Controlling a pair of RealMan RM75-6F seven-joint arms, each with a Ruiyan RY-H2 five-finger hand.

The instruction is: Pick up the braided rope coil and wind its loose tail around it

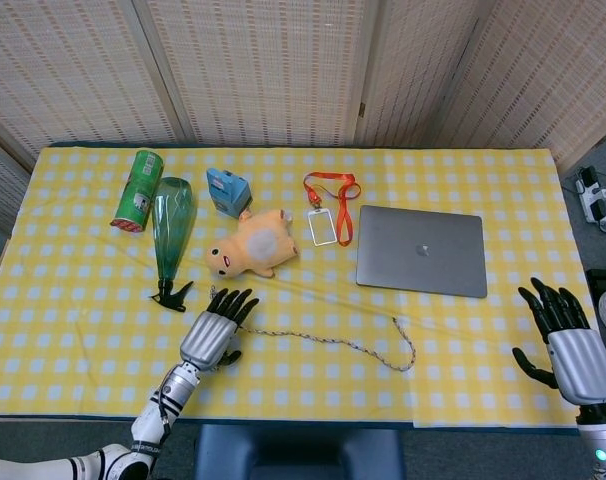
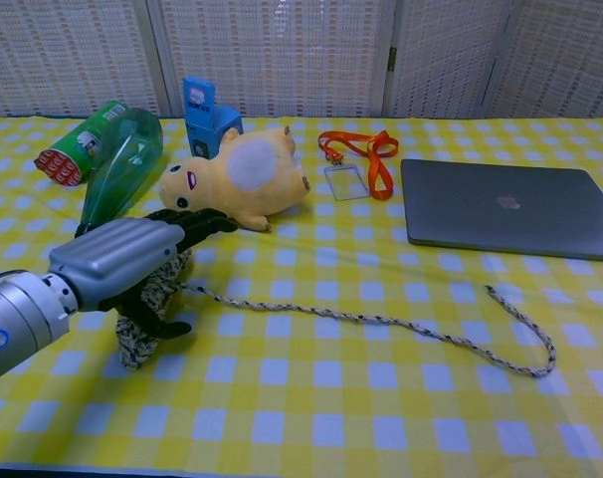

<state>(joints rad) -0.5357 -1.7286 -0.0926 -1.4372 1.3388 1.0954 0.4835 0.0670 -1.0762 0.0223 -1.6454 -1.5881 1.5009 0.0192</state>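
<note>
L hand (image 2: 132,261) over rope coil (image 2: 142,329) nr table's (image 1: 83,300) front-left edge, fingers spread, grasping nothing | tail (image 2: 401,324) trails right | R hand (image 1: 573,345) released, off front-right corner

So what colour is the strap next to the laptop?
Orange. The strap shows best in the chest view.

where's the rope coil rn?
Chest view: the rope coil lies front-left on the table, under the left robot hand, just in front of the plush toy.
</note>
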